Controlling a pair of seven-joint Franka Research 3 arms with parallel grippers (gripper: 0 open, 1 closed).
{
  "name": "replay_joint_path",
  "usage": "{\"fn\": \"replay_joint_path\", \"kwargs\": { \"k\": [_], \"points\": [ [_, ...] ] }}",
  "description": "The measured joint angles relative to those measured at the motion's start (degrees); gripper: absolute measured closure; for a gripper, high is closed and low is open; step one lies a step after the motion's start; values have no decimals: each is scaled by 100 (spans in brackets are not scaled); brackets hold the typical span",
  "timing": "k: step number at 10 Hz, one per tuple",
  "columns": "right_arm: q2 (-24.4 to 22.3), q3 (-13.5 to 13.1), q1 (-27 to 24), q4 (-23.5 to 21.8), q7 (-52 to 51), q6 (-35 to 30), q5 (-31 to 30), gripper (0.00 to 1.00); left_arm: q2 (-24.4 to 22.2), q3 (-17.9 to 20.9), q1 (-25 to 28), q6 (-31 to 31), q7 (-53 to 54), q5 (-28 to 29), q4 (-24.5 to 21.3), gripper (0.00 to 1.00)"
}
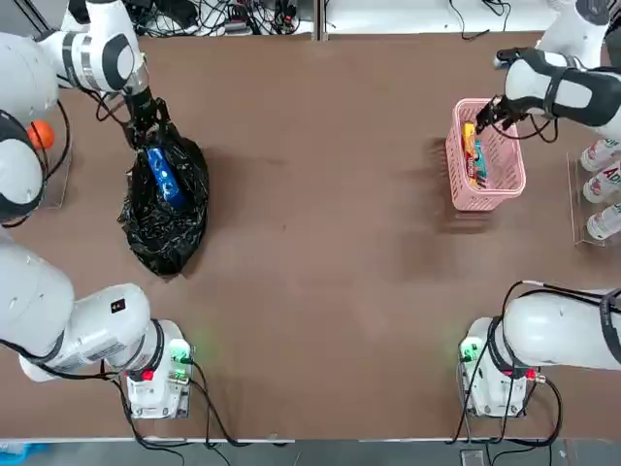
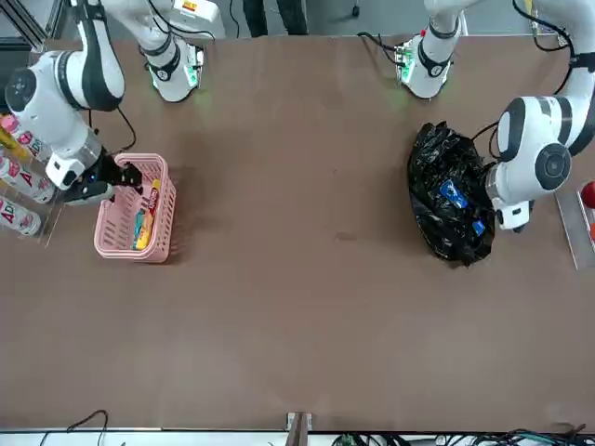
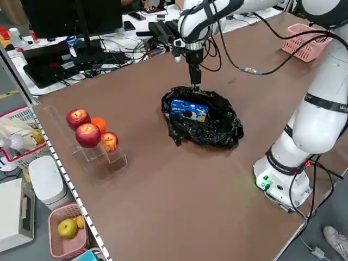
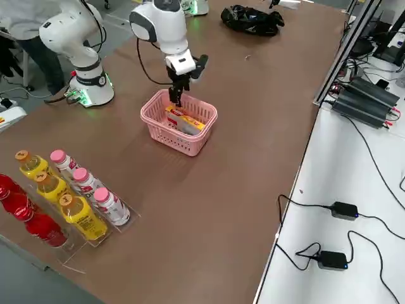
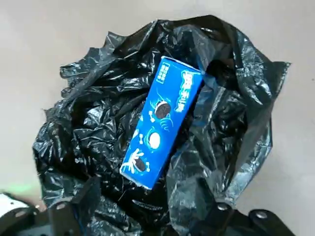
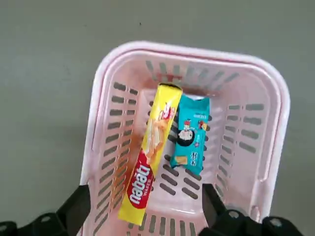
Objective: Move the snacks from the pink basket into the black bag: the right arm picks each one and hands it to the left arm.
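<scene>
The glossy, wrinkled black plastic bag lies beneath my left pincer, whose fingers are spread, holding nothing. The small pink plastic basket with slotted walls sits under my right pincer, fingers spread wide too. Inside the bag I see a long blue cookie box. In the basket lie a slim yellow-and-red wafer packet and, beside it, a smaller teal snack packet.
</scene>
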Motion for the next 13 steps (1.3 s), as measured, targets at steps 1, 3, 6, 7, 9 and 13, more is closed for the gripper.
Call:
{"fn": "replay_joint_path", "kwargs": {
  "k": [1,3,6,7,9,13],
  "points": [
    [-19,0,-59,-87,-2,78,0,0,-57,-92,-3,-369,0,-1,327,6],
    [-20,0,-112,-293,-8,351,-2,0,-171,-378,-11,-1097,9,-21,1110,0],
    [-21,2,-125,-462,-10,590,-5,0,-218,-623,-23,-1647,638,-90,2154,0],
    [-21,3,-126,-557,-10,740,-5,0,-221,-621,-10,-1795,1053,-217,2378,0],
    [-20,4,-127,-765,-10,1039,-4,0,-225,-617,16,-2111,1805,-347,2727,0],
    [64,6,-133,-937,7,1162,167,0,-240,-344,44,-2828,2923,-812,3579,0]
  ]
}}
